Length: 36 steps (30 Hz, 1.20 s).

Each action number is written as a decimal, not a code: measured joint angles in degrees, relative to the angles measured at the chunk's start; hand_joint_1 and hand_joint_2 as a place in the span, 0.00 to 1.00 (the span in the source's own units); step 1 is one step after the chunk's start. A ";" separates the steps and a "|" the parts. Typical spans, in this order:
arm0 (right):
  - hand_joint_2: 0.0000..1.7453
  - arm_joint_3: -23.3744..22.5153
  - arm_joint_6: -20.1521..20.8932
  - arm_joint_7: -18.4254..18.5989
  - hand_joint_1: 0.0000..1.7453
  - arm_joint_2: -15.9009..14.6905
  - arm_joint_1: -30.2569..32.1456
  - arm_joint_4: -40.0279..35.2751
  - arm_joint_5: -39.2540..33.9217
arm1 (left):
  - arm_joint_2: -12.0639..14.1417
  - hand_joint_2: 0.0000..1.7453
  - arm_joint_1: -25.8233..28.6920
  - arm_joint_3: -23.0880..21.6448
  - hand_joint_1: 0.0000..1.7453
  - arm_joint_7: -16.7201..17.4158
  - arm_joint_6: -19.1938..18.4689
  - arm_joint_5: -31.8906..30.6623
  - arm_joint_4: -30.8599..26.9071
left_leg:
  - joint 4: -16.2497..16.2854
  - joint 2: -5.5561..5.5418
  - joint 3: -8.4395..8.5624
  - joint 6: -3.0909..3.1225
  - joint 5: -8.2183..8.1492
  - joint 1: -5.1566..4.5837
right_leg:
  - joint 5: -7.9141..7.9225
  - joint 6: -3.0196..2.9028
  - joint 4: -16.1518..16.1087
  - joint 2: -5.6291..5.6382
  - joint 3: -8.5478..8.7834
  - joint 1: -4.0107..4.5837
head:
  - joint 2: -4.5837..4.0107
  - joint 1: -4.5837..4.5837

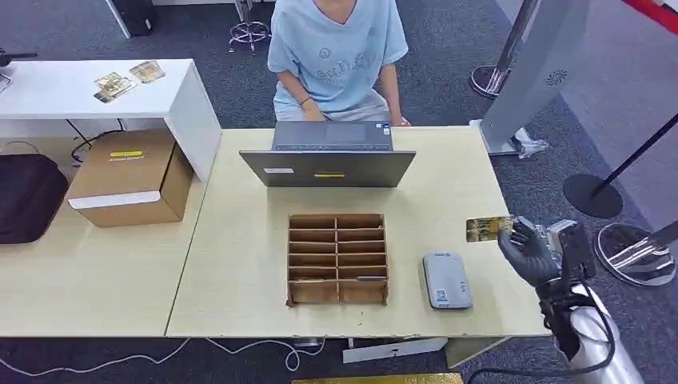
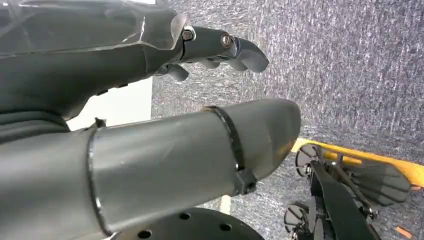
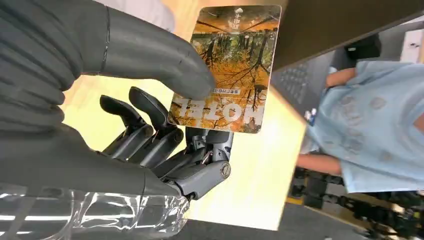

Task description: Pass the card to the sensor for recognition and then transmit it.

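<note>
My right hand (image 1: 534,251) hovers at the table's right edge and pinches a hotel card (image 1: 488,229) with an orange autumn picture. The right wrist view shows the thumb pressing the card (image 3: 230,65) against the fingers (image 3: 150,130). A grey card sensor (image 1: 446,280) lies flat on the table, a little left of and nearer than the card. Left of the sensor stands a brown cardboard slot organizer (image 1: 337,258). My left hand (image 2: 165,115) hangs over the grey carpet, fingers apart and holding nothing.
A person in a light blue shirt (image 1: 337,50) sits behind an open grey laptop (image 1: 329,154) at the far side of the table. A cardboard box (image 1: 132,176) and a black bag (image 1: 28,196) lie on the left table. Stanchion bases (image 1: 592,194) stand at the right.
</note>
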 joint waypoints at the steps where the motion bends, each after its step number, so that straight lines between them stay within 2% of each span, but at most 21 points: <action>1: 1.00 0.11 0.11 -0.02 1.00 -0.26 -0.19 1.38 -0.24 | 0.02 0.00 -0.02 -0.02 0.00 0.00 -0.02 -0.04 0.00 | 0.00 0.00 0.00 0.00 0.00 0.00 | 0.00 0.00 0.00 0.00 0.00 0.00 | 0.00 0.00; 8: 1.00 0.83 1.44 -0.15 1.00 -1.51 -1.47 8.51 0.00 | 0.02 0.00 0.03 0.00 0.00 -0.26 -0.42 -0.65 0.00 | 0.00 -0.01 0.00 0.00 0.00 0.00 | 0.00 0.00 0.00 -0.01 0.00 0.00 | 0.00 0.00; 19: 1.00 2.25 0.48 0.24 1.00 -2.93 -3.53 15.01 2.32 | 0.13 0.00 0.02 0.00 0.00 -0.24 -0.81 -1.86 0.00 | 0.00 0.00 0.00 0.00 0.00 0.00 | 0.01 0.01 0.00 0.00 0.00 0.00 | 0.00 0.02; 26: 1.00 3.32 -0.75 0.31 1.00 -3.32 -4.68 17.22 3.35 | 0.24 0.00 0.03 0.85 0.00 -0.26 0.07 1.07 0.00 | 0.01 0.00 0.01 0.00 0.00 0.00 | 0.01 0.01 0.00 -0.01 0.00 0.00 | 0.00 0.00; 36: 1.00 4.61 -1.27 1.33 1.00 -4.46 -4.31 17.57 4.42 | 0.37 0.00 0.13 1.27 0.00 -1.01 -0.09 0.15 0.00 | 0.00 0.00 0.01 0.00 0.00 0.00 | 0.01 0.01 0.00 0.00 -0.01 0.00 | 0.00 0.02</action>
